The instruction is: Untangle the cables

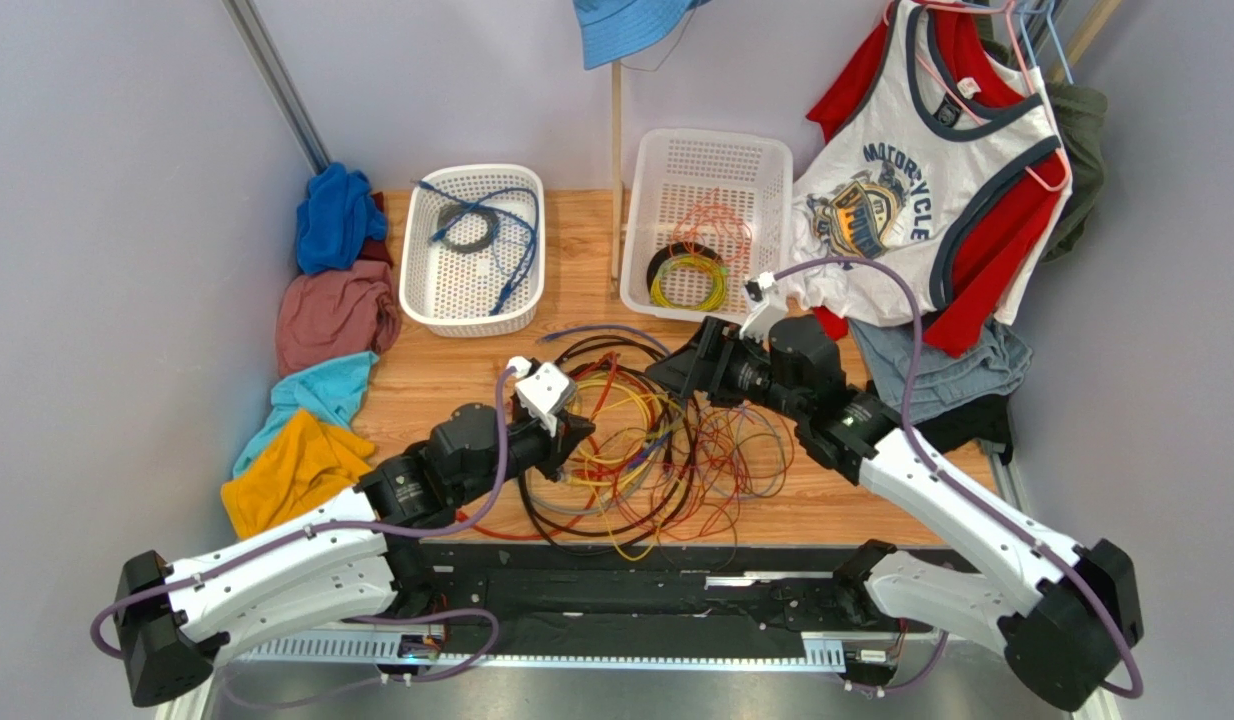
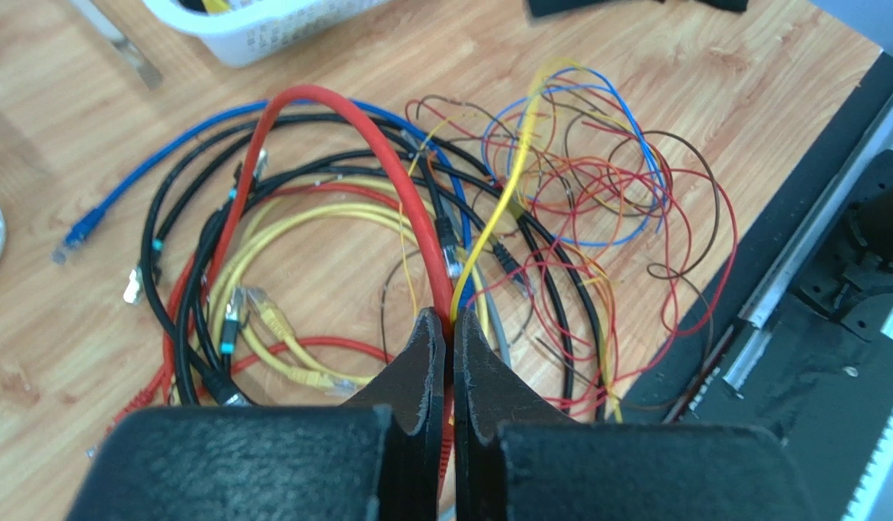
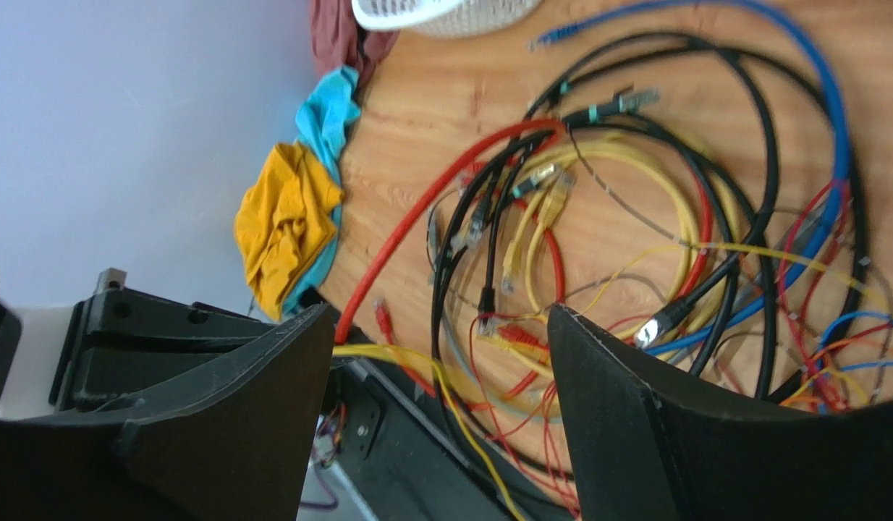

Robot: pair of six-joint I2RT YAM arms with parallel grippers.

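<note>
Cables [image 1: 638, 450] sat in one loose heap on the table [image 1: 428, 375], just on the near side of the right basket [image 1: 632, 255], toward the arms. Thick black, blue, red and yellow loops made the heap's left half. Thin red, orange and blue wires fanned out below the basket's near edge.

Left gripper [image 2: 449, 320] was at the heap's left side. Its jaws were pressed together on the red cable [image 2: 310, 94], which arched up out of the heap. A yellow wire [image 2: 516, 174] ran into the same pinch; can't tell if it was really clamped or just lying against the tips.

Right gripper [image 3: 440, 326] hung between the right basket and the heap, fingers spread wide with nothing in them and cables only underneath.

Step in hand, my read: pull the red cable free of the rest.

To do it well:
- Draw it slowly up and away from the right basket.
- Bring the spread gripper down on the black loops to pin them, so the heap doesn't ride along.
- Watch the yellow wire. If it lifted with the red, re-pinch on the red alone.
- The plug ends would likely snag on the thin wires, so stop at any tug and don't yank.
</note>
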